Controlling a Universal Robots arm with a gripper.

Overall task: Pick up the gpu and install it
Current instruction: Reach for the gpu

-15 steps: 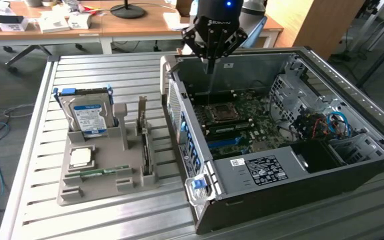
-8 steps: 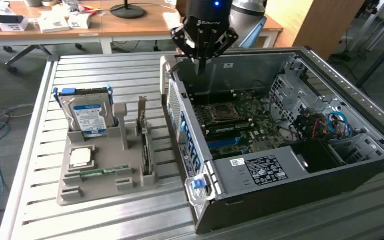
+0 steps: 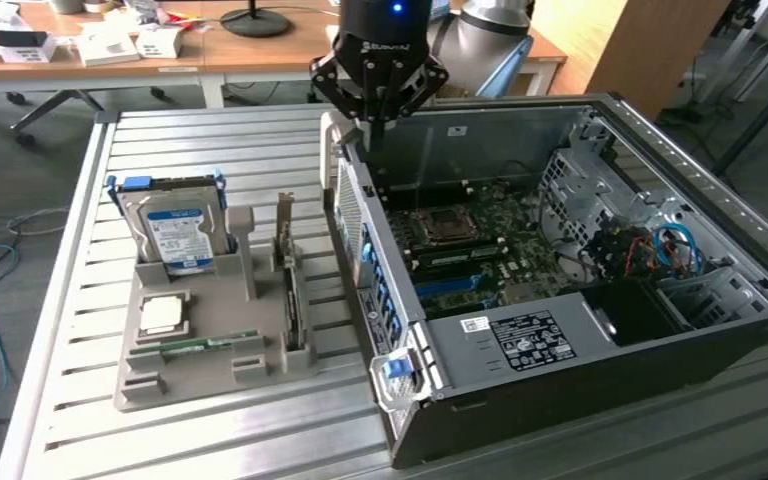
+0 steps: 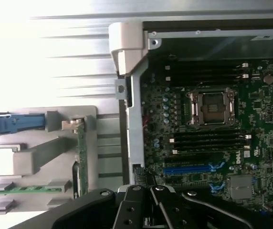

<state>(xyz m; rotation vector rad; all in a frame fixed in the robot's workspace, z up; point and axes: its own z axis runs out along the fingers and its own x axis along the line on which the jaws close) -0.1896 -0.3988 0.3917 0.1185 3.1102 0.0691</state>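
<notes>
Black fingers (image 3: 375,128) pinched shut with nothing visibly between them, hanging over the back edge of the open computer case (image 3: 558,400) (above the corner nearest the parts holder). Gpu (image 3: 288,265) not picked up: standing upright on its long edge in a slot of the grey holder (image 3: 144,385), just beside the case on the exterior view's left, well apart from the fingers. Seen edge-on as a thin brownish strip in the exterior view and greenish in the wrist view, with a silver end piece at the far end. Holder resting on a slatted metal desk (image 3: 224,140), sharing it with the case.

Also in the holder:
- hard drive (image 3: 177,232) with a blue label, upright at the back, blue rails on its sides
- square silver chip (image 3: 161,315) lying flat (near the front)
- narrow green memory stick (image 3: 197,345) along the front row

Inside the case: green motherboard (image 4: 265,143) lying flat, empty square processor socket (image 4: 214,107), blue card slots (image 4: 189,168) unfilled, and a bundle of blue and red cables (image 3: 671,248) toward the exterior view's right.
</notes>
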